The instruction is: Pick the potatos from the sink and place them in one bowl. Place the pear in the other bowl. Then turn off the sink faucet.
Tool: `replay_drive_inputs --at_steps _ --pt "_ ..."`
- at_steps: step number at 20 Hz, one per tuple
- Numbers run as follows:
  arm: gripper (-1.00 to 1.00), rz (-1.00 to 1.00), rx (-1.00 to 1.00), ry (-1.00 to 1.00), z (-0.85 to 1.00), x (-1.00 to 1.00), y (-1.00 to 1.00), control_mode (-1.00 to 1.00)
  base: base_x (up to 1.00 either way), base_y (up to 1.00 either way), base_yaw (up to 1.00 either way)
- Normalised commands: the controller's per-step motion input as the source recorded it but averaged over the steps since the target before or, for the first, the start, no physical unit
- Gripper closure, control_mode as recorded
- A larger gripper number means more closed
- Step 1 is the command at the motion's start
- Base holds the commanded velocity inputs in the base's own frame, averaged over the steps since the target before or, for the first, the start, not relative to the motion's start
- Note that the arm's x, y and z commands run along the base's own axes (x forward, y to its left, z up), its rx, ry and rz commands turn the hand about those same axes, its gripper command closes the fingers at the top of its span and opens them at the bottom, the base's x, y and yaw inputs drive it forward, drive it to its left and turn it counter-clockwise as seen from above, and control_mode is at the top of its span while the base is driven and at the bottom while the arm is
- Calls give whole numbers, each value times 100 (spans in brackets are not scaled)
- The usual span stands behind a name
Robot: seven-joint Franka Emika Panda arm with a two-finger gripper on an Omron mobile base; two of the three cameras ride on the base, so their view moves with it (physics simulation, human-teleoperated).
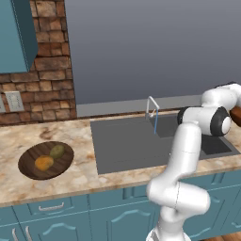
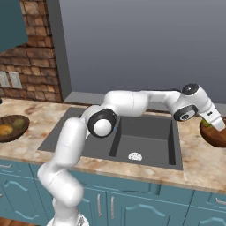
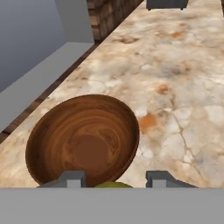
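My gripper hangs over the near rim of the reddish-brown other bowl on the counter right of the sink. In the hand view its fingertips flank the yellow-green pear, with the other bowl just below. The pear shows as a green patch by the hand. Both potatos, the orange one and the olive one, lie in the dark wooden bowl on the left. From the sink faucet a thin blue stream falls into the basin.
The marble counter stretches on beyond the reddish bowl, with a dark object at its far end. A brick wall and a teal cabinet stand at the left. My arm spans the sink well.
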Motion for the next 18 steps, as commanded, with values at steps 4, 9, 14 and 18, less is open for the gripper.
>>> replay_drive_inputs --at_steps 4,9,14,18 --pt "100 0 0 0 -6 21 -11 -100 0 0 0" --pt "100 -1 0 0 -21 18 -2 -100 0 0 0" --pt "100 -1 0 0 -21 26 -12 -100 0 0 0" --pt "100 -1 0 0 -24 28 -34 -100 0 0 0"
